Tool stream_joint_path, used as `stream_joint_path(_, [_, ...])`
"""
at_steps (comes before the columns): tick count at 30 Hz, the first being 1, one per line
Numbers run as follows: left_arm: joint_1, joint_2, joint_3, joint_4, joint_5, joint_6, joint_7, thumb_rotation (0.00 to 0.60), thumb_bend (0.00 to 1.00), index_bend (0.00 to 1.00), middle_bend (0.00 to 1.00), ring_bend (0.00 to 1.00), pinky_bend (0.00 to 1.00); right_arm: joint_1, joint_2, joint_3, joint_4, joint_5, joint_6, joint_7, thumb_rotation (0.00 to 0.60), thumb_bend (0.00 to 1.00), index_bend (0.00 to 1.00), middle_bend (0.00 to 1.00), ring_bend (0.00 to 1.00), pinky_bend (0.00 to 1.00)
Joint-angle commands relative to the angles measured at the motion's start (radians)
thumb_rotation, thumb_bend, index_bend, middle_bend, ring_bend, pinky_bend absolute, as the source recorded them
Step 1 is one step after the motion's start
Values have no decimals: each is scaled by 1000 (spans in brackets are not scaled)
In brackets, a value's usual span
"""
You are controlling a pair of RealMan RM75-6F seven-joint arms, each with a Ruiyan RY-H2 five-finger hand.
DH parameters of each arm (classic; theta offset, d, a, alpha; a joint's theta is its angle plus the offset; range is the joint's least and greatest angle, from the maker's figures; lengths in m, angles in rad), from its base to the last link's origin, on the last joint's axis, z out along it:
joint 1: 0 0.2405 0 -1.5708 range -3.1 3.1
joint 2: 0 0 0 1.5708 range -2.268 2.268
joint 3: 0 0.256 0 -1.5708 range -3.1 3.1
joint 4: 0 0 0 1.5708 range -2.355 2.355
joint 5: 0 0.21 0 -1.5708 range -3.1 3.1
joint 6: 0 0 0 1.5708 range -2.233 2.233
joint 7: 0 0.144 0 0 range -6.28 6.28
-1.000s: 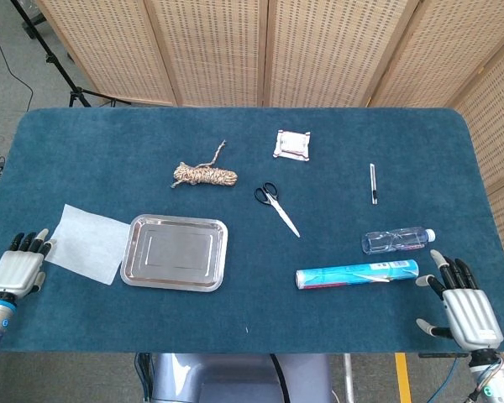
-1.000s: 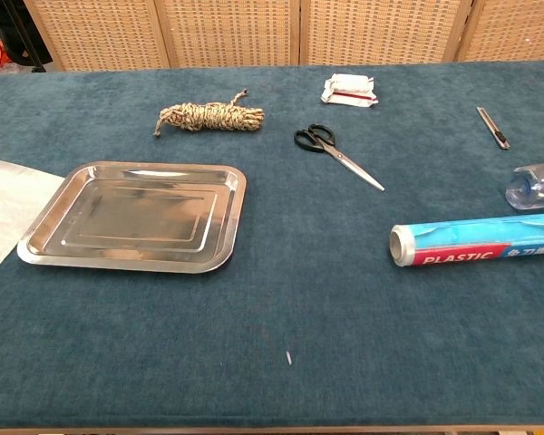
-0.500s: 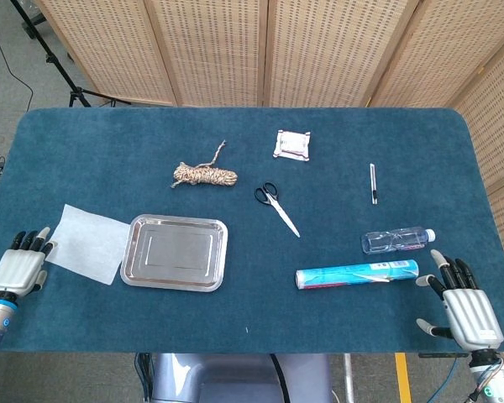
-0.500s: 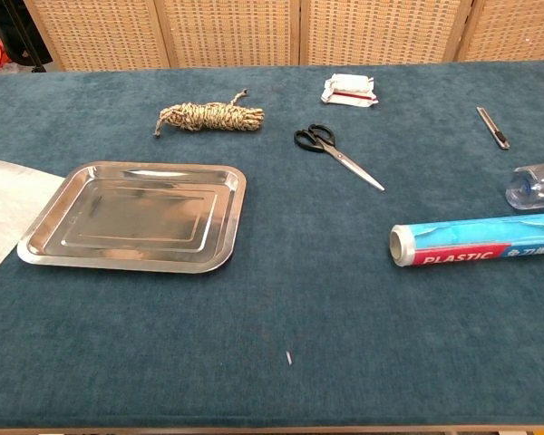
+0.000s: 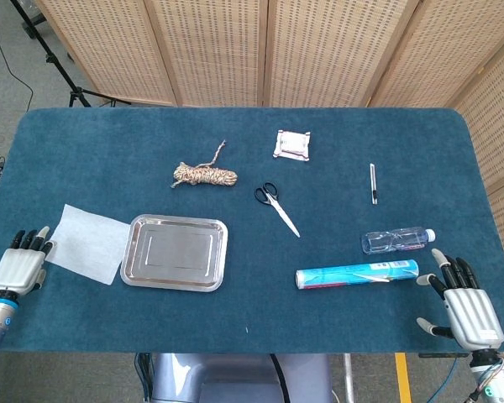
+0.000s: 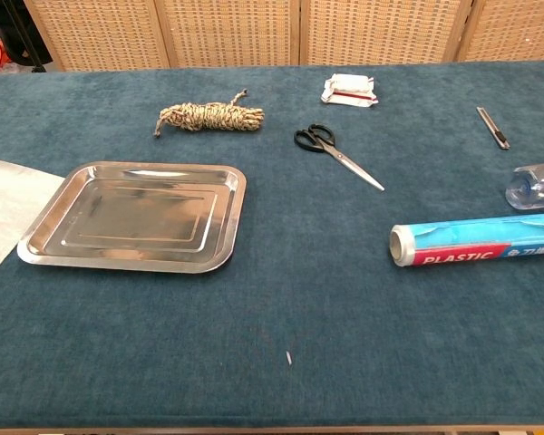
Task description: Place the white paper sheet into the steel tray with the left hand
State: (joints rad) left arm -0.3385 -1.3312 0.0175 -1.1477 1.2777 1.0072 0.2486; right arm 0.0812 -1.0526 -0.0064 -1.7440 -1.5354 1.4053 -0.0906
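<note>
In the head view, the white paper sheet [image 5: 91, 243] is seen lying flat on the table [image 5: 336, 168], just left of the empty steel tray [image 5: 175, 252]. The left hand [image 5: 18, 267] rests at the sheet's near-left corner, fingers extended, nothing held; the right hand [image 5: 464, 309] is spread and idle. In the chest view, neither hand is shown; a corner should be pinched and the sheet lifted over the tray's rim.

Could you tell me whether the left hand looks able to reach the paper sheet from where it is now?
Probably yes. The left hand lies beside the paper, at its near-left edge, with nothing between them. The tray is on the paper's right side, out of the way.
</note>
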Motion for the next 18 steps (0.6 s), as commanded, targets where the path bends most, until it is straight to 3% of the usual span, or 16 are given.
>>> stream_joint_path(1, [4, -21, 3, 28, 15, 12, 1, 600, 463, 219, 48, 0, 0, 0, 0, 0, 0, 1, 0, 0, 600, 0, 335, 7, 0, 0])
stream_joint_path(18, [18, -103, 2, 155, 69, 66, -8, 600, 463, 220, 48, 0, 0, -3, 5, 1, -3, -2, 6, 4, 600, 0, 335, 7, 0, 0])
